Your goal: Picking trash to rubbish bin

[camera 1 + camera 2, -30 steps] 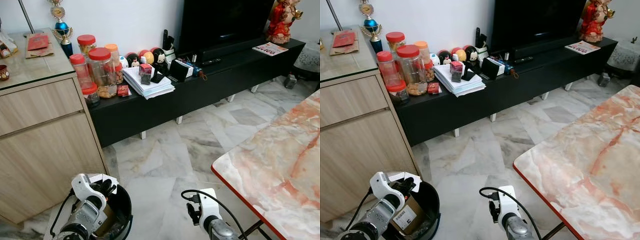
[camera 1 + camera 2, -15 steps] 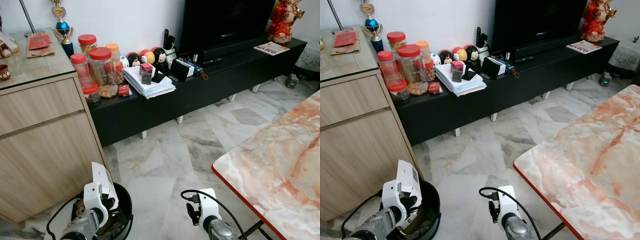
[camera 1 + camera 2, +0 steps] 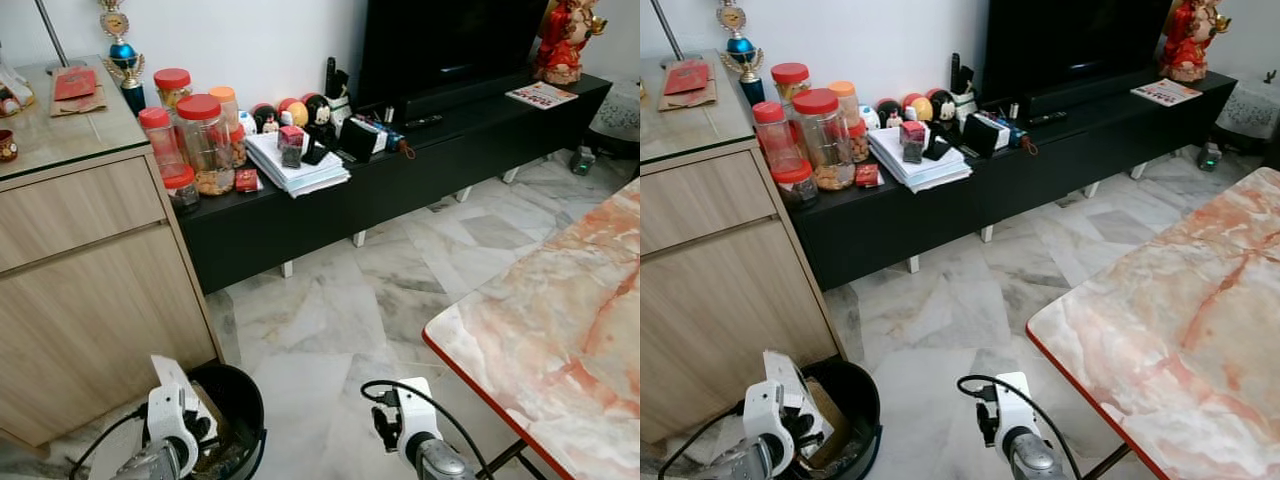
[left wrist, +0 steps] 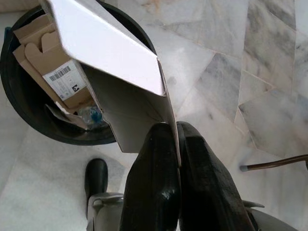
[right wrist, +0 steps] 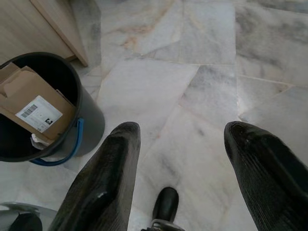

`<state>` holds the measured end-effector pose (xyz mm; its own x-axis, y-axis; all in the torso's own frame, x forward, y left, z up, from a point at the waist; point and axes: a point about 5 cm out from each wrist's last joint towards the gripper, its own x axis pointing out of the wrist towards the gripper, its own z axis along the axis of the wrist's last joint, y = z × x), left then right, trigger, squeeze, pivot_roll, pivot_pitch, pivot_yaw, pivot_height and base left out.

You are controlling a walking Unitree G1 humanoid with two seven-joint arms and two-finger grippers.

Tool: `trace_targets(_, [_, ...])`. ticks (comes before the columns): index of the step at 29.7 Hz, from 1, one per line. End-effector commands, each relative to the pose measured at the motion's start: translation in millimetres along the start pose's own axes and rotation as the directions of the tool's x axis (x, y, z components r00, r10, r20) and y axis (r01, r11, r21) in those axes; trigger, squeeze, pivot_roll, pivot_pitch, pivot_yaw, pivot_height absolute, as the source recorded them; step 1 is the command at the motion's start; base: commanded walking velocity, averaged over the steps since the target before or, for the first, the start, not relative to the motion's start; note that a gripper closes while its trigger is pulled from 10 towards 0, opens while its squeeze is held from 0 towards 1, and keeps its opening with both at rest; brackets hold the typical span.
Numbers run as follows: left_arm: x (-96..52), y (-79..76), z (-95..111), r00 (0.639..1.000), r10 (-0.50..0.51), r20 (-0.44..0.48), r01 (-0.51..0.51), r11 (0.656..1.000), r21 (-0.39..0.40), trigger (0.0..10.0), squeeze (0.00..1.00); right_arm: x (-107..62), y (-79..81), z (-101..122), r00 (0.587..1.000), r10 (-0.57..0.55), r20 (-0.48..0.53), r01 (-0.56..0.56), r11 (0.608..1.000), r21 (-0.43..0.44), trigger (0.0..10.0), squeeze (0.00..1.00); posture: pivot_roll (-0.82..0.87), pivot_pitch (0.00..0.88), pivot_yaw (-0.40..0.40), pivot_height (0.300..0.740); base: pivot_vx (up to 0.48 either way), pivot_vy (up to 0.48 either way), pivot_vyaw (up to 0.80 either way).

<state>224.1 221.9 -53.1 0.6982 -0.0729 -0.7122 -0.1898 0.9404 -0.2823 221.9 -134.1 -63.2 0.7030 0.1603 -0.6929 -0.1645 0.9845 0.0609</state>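
A black rubbish bin (image 3: 248,403) stands on the floor beside the wooden cabinet, with a flattened brown cardboard box (image 4: 54,73) and small scraps inside. My left gripper (image 4: 177,127) is shut on the edge of a white folded carton (image 4: 106,45), which tilts over the bin's near rim. In the left eye view the carton (image 3: 167,370) sticks up above my left wrist, at the bin's left edge. My right gripper (image 5: 180,139) hangs open above bare floor to the right of the bin (image 5: 89,120), holding nothing.
The wooden cabinet (image 3: 90,270) is close on the left. A low black TV bench (image 3: 420,170) with jars, papers and small items runs along the wall. A marble-topped table (image 3: 560,330) juts in at the right. Marble floor (image 3: 340,310) lies between them.
My left arm has dropped back and to the left with the white carton still in its grip. The right arm has not moved.
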Motion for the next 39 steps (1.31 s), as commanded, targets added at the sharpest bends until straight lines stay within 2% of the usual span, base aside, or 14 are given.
trace_targets(1, [-1.1, 2.3, -4, 1.0, -0.003, -0.031, 0.003, 1.0, 0.012, 10.0, 0.0, -0.2, -1.1, 0, 1.0, -0.004, 0.003, 0.004, 1.0, 0.001, 10.0, 0.0, -0.02, 0.0, -0.044, 0.74, 0.0, 0.0, 0.0])
trace_targets(3, [-1.3, 1.4, -8, 0.998, -0.011, -0.057, 0.012, 1.0, 0.022, 10.0, 0.0, -0.3, -1.4, 0, 1.0, -0.004, 0.002, 0.004, 1.0, -0.002, 10.0, 0.0, -0.02, 0.0, -0.045, 0.74, 0.0, 0.0, 0.0])
trace_targets(10, [-1.4, 1.2, -10, 0.998, -0.01, -0.063, 0.011, 1.0, 0.012, 10.0, 0.0, -0.4, -2.1, 0, 1.0, -0.006, 0.003, 0.006, 1.0, -0.002, 10.0, 0.0, -0.02, 0.0, -0.046, 0.74, 0.0, 0.0, 0.0])
trace_targets(11, [-1.4, 0.9, -10, 0.998, -0.012, -0.063, 0.013, 1.0, 0.011, 10.0, 0.84, -0.4, -2.4, 0, 1.0, -0.006, 0.003, 0.006, 1.0, -0.003, 10.0, 0.0, -0.02, 0.0, -0.048, 0.74, 0.0, 0.0, 0.0])
trace_targets(12, [-1.4, 0.8, -10, 0.998, -0.013, -0.063, 0.014, 1.0, 0.01, 10.0, 1.0, -0.5, -2.7, 0, 1.0, -0.006, 0.002, 0.006, 1.0, -0.003, 10.0, 0.0, -0.02, 0.0, -0.05, 0.74, 0.0, 0.0, 0.0])
trace_targets(22, [-1.7, 1.3, -12, 0.998, -0.007, -0.061, 0.007, 1.0, 0.0, 10.0, 1.0, -0.8, -3.2, -1, 1.0, -0.006, 0.0, 0.006, 1.0, -0.002, 10.0, 0.0, -0.02, 0.0, -0.054, 0.74, 0.0, 0.0, 0.0])
trace_targets(23, [-1.7, 1.4, -12, 0.998, -0.006, -0.061, 0.006, 1.0, 0.002, 10.0, 0.43, -0.8, -3.2, -1, 1.0, -0.007, 0.0, 0.007, 1.0, -0.002, 10.0, 0.0, -0.02, 0.0, -0.054, 0.74, 0.0, 0.0, 0.0])
trace_targets(24, [-1.9, 2.2, -11, 0.998, 0.0, -0.059, 0.0, 1.0, 0.003, 10.0, 0.0, -0.8, -3.3, -1, 1.0, -0.007, 0.0, 0.007, 1.0, -0.002, 10.0, 0.0, -0.02, 0.0, -0.054, 0.74, 0.0, 0.0, 0.0])
trace_targets(28, [-2.3, 3.8, -11, 0.999, 0.011, -0.053, -0.011, 1.0, 0.001, 10.0, 0.0, -0.8, -3.4, -1, 1.0, -0.008, 0.001, 0.008, 1.0, -0.001, 10.0, 0.0, -0.02, 0.0, -0.054, 0.74, 0.0, 0.0, 0.0])
trace_targets(32, [-4.2, 11.7, -7, 0.997, 0.067, -0.029, -0.066, 0.998, 0.02, 10.0, 0.0, -0.6, -3.3, 0, 1.0, -0.009, 0.004, 0.009, 1.0, 0.0, 10.0, 0.0, -0.01, 0.0, -0.055, 0.74, 0.0, 0.0, 0.0])
trace_targets(34, [-7.5, 23.1, -4, 0.986, 0.168, 0.001, -0.168, 0.983, 0.078, 10.0, 0.0, -0.5, -2.9, 0, 1.0, -0.009, 0.004, 0.009, 1.0, 0.002, 10.0, 0.0, -0.01, 0.0, -0.055, 0.74, 0.0, 0.0, 0.0])
trace_targets(36, [-7.5, 23.1, -4, 0.986, 0.168, 0.001, -0.168, 0.983, 0.078, 10.0, 0.0, -0.5, -2.9, 0, 1.0, -0.009, 0.004, 0.009, 1.0, 0.002, 10.0, 0.0, -0.01, 0.0, -0.055, 0.74, 0.0, 0.0, 0.0])
trace_targets(37, [-10.5, 31.5, -2, 0.969, 0.247, 0.022, -0.248, 0.959, 0.135, 10.0, 0.0, -0.4, -2.5, 0, 1.0, -0.008, 0.005, 0.008, 1.0, 0.005, 10.0, 0.0, -0.01, 0.0, -0.055, 0.74, 0.0, 0.0, 0.0])
trace_targets(39, [-10.5, 31.5, -2, 0.969, 0.247, 0.022, -0.248, 0.959, 0.135, 10.0, 0.0, -0.4, -2.5, 0, 1.0, -0.008, 0.005, 0.008, 1.0, 0.005, 10.0, 0.0, -0.01, 0.0, -0.055, 0.74, 0.0, 0.0, 0.0])
